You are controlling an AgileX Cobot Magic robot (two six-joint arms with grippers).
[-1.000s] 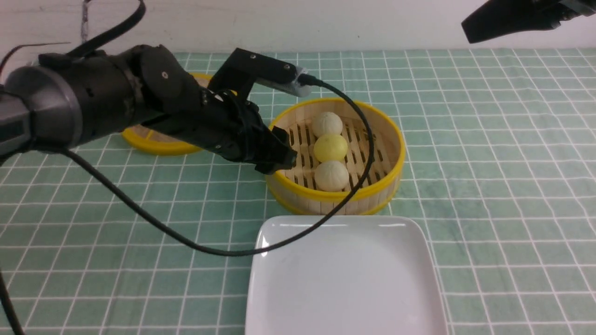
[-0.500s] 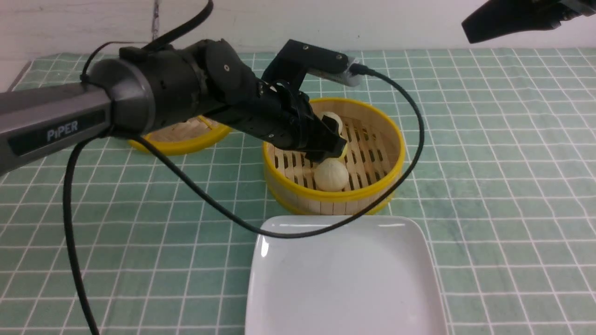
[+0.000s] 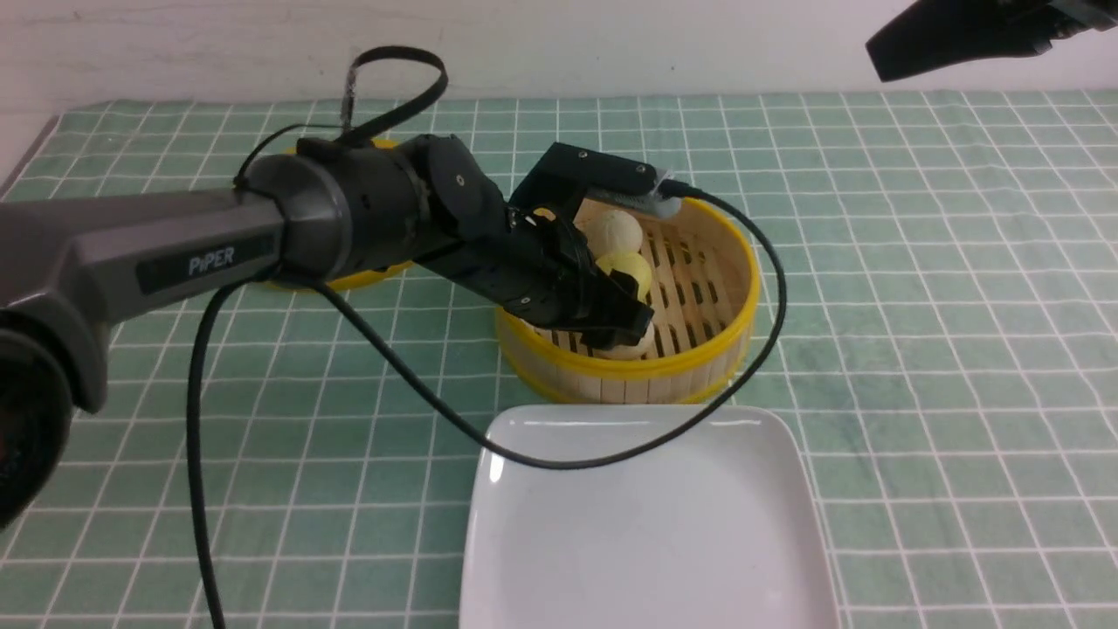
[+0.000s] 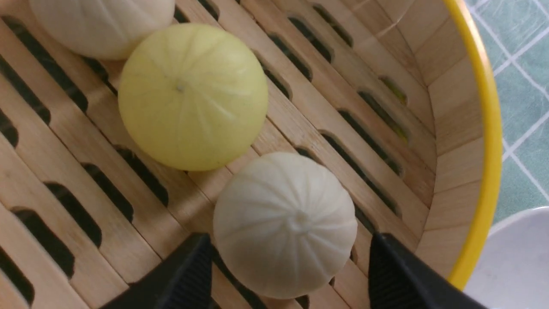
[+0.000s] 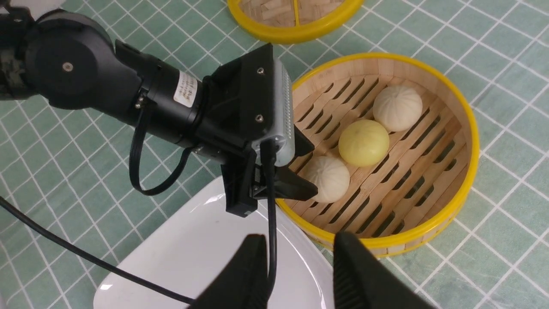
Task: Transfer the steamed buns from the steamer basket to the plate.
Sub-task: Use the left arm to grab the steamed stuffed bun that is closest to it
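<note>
Three steamed buns lie in a row in the steamer basket [image 3: 699, 362]: an off-white one [image 3: 614, 229] at the far end, a pale yellow one [image 3: 631, 269] in the middle, and a near off-white one [image 4: 285, 223], mostly hidden by the arm in the front view. My left gripper [image 4: 289, 240] is down inside the basket, open, one finger on each side of the near bun with small gaps showing. The white plate [image 3: 646, 524] lies just in front of the basket with nothing on it. My right gripper [image 5: 300, 240] hangs high at the far right, open and holding nothing.
The basket's flat lid [image 5: 296, 17] with a yellow rim lies to the far left of the basket, partly behind my left arm. The left wrist camera's black cable [image 3: 541, 459] loops down over the plate's far edge. A green checked cloth covers the table.
My left arm has swung right from the basket's left rim over the buns and dropped, its open fingers now round the near bun. The right arm has not moved.
</note>
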